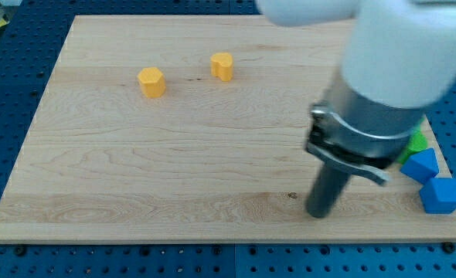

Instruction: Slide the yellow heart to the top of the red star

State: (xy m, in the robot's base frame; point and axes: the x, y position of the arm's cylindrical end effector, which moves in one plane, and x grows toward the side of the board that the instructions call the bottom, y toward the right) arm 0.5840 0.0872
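Two yellow blocks lie in the upper left part of the wooden board [174, 170]. The one at the view's top centre [222, 66] looks like the yellow heart. The other yellow block [151, 82], to its left, looks six-sided. No red star shows; the arm's white and grey body covers the upper right of the board. My tip [318, 215] rests on the board at the lower right, far from both yellow blocks, below and to the right of them.
Two blue blocks [420, 164] [442, 194] sit at the board's right edge, just right of my tip. A green block [418, 141] peeks out above them, partly hidden by the arm.
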